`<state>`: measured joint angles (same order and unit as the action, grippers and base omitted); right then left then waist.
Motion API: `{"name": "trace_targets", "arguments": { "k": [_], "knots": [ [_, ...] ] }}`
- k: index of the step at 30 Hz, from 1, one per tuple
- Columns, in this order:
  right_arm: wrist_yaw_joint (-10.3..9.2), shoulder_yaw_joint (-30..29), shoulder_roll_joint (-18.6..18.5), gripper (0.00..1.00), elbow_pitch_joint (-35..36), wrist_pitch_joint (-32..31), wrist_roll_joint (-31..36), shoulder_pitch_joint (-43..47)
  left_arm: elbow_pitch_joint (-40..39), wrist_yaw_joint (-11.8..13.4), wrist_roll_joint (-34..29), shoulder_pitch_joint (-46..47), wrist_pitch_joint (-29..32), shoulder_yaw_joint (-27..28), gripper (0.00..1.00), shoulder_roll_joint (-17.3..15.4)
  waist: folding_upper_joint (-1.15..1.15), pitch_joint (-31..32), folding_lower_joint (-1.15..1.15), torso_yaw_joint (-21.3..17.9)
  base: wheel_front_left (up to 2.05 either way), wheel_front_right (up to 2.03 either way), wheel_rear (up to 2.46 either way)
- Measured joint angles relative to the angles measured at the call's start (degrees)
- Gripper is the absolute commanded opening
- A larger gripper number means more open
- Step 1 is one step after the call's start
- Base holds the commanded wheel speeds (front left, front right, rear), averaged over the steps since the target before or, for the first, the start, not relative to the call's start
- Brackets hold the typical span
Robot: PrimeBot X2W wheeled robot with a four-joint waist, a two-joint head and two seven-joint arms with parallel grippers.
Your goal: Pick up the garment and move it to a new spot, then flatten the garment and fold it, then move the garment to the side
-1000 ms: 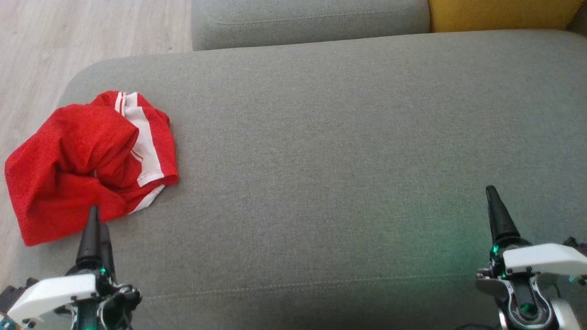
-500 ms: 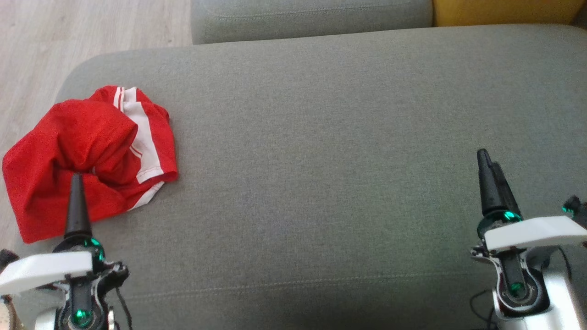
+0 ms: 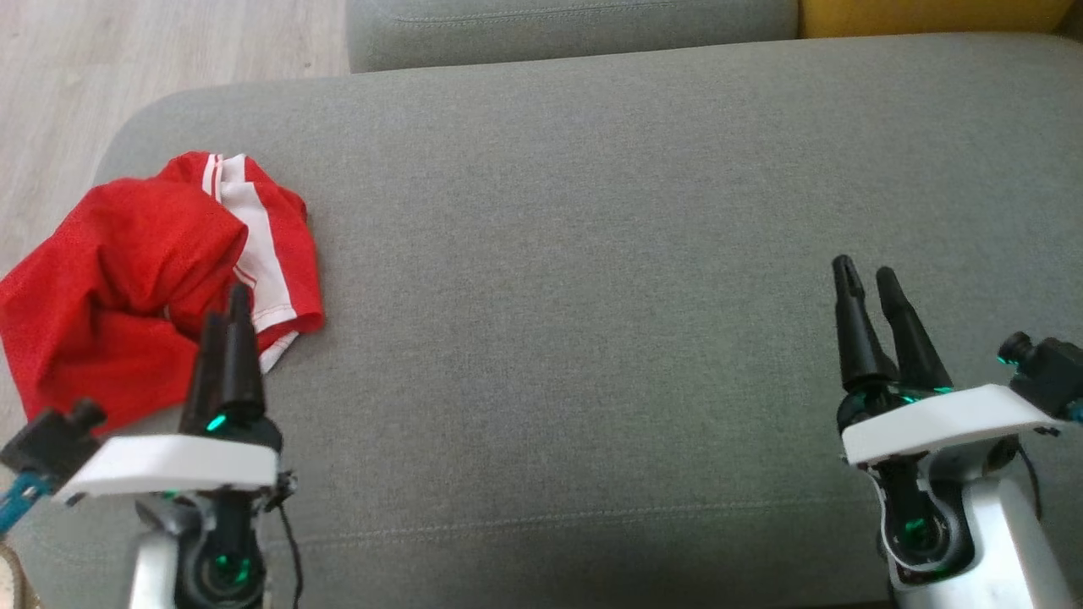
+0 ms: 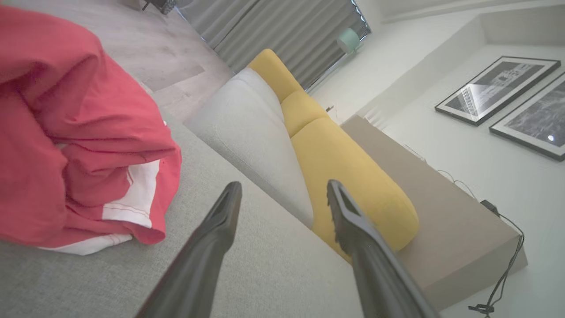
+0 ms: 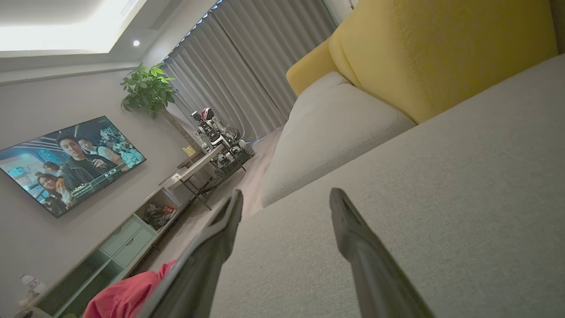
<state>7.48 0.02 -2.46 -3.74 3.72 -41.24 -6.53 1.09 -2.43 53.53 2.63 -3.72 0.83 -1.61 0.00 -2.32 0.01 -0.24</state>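
Left hand (image 4: 282, 190) and right hand (image 5: 284, 196), fingers (image 4: 212, 238) apart; television (image 5: 66, 163) in right wrist view.

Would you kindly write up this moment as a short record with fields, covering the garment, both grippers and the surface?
garment: red with white stripes, crumpled, lying at the left end of the grey cushion
left gripper: open, empty; cloth lies beside its fingers, not between them
right gripper: open, empty, over bare cushion far from the garment
stage: garment not yet picked up
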Motion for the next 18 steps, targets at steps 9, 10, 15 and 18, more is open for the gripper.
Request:
{"name": "trace_targets", "arguments": {
  "k": [9,10,15,18],
  "knots": [
    [0.00,2.1,0.0,1.00,1.1,1.4,8.9,-0.1,-1.1,1.5,-12.3,0.0,-1.7,-5.8,1.00,-0.1,0.00,0.0,0.00,-0.2,0.00,0.00,0.00],
    [0.00,2.4,0.0,1.00,1.1,1.5,10.3,-0.1,-1.1,1.8,-13.5,0.0,-1.8,-6.3,1.00,-0.2,0.00,0.0,0.00,-0.3,0.00,0.00,0.00],
    [0.00,2.5,0.0,1.00,0.9,2.5,14.2,0.0,-1.0,4.2,-19.3,0.0,-2.5,-10.1,1.00,-2.0,0.00,0.1,0.00,-0.5,0.00,0.00,0.00],
    [0.00,2.6,0.0,1.00,0.9,3.1,17.4,0.0,-0.3,6.9,-23.3,0.4,-3.0,-13.7,1.00,-3.9,0.00,0.2,0.00,-0.8,0.00,0.00,0.00]
  ]
}}
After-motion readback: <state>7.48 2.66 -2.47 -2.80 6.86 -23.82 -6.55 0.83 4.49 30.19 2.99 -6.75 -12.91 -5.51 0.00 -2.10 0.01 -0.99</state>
